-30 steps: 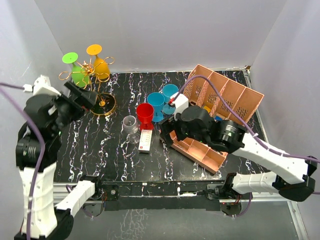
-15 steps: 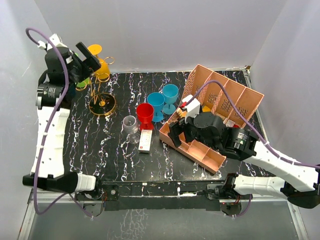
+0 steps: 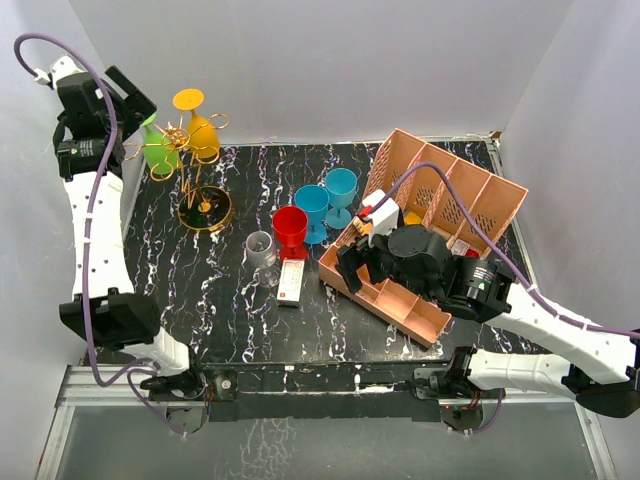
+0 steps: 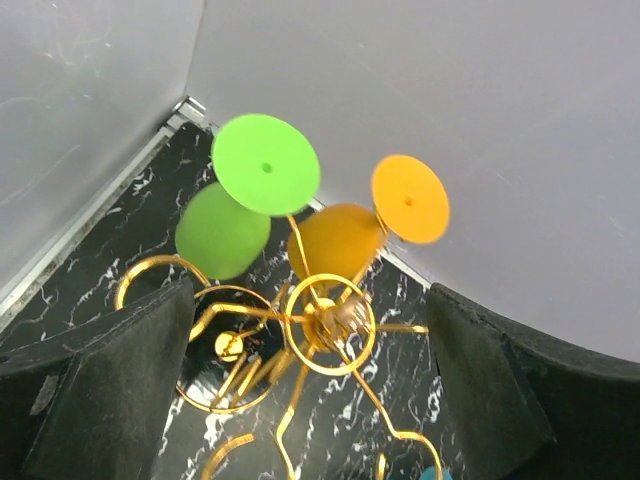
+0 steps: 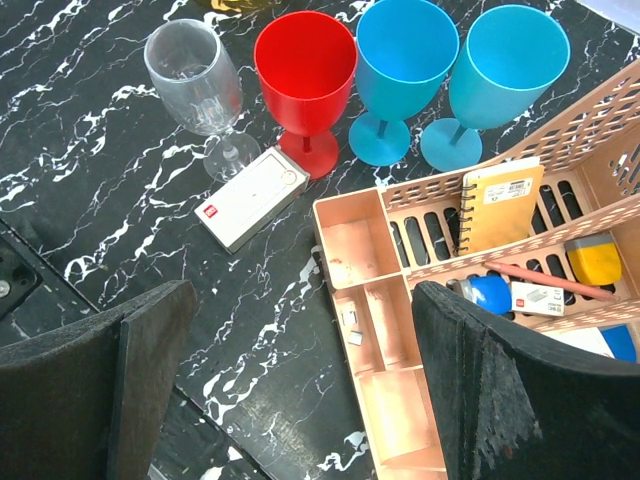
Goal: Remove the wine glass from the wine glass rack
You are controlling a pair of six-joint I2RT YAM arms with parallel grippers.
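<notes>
Gold wine glass rack [image 4: 330, 312] sits around 10 o'clock on the table [image 3: 200, 300]. A green wine glass [image 4: 222, 232] and an orange wine glass [image 4: 335, 240] both hang upside down on it. The left fingers [image 4: 100, 390] are spread wide at the green one's 10 o'clock. The right fingers [image 5: 90, 390] are apart too, over the pink organizer [image 5: 345, 245].

**Robot test cell: a two-arm rig at work inside a plain white booth**

Bare white panel walls [image 3: 330, 60] box in a black tabletop with white marble veining [image 3: 230, 320]. A silver metal frame rail [image 3: 90, 373] runs along its near edge. The white-and-black left robot arm [image 3: 95, 230] and right robot arm [image 3: 545, 315] rise from there, trailing exposed purple cables [image 3: 437, 165].
</notes>
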